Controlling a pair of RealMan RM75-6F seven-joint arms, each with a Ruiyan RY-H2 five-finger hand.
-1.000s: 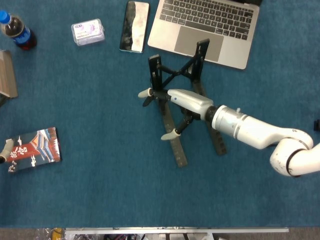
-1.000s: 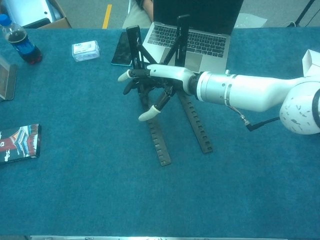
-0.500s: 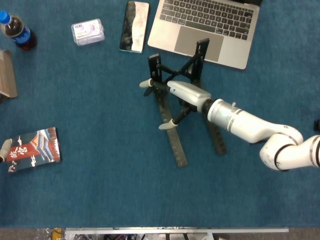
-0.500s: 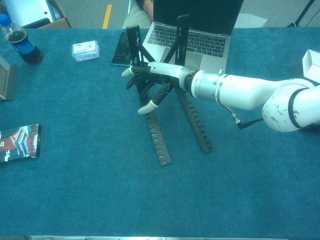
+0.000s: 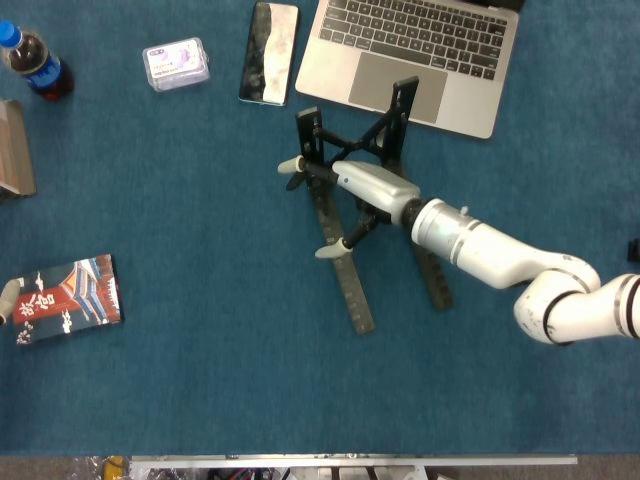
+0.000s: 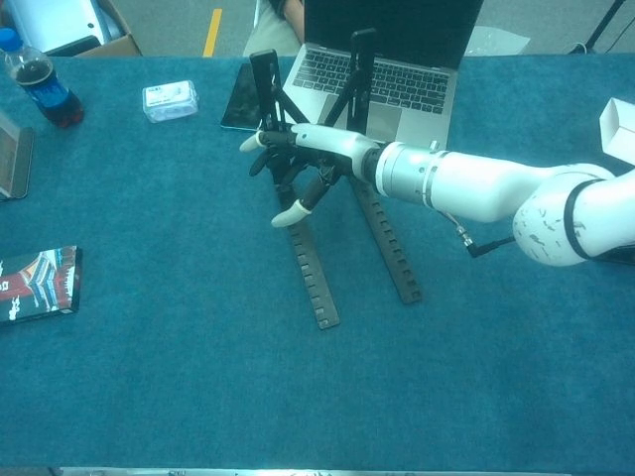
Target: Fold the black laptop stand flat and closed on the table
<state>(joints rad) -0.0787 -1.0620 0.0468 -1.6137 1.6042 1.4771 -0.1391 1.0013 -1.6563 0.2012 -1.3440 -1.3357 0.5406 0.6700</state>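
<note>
Table (image 5: 200, 400): blue cloth surface; everything I list sits on it.
Laptop (image 5: 420, 50): open, at the far edge, just behind the stand.
Right arm (image 5: 500, 262): I have it reaching in from the right, across the stand's right rail.
Laptop stand (image 5: 352, 290): black, mid-table, unfolded; two notched rails spread toward me, uprights and cross-braces raised at the far end.
Right hand (image 5: 355, 190): over the raised frame, on the left upright.
Fingers (image 6: 288, 215): spread and part-curled about the braces; I judge them touching the frame, but black bars behind them hide whether they truly grasp, so I cannot tell.
Left hand: only a pale tip at the left edge of the head view, possibly it; posture unreadable.
Book, cola bottle (image 5: 32, 62), small pack (image 5: 176, 63): well apart from the stand; phone: close beside its left upright.
Step in hand: collapsing the uprights. I would press down and inward slowly, keep the rails from skidding toward the laptop, then draw the rails together.
</note>
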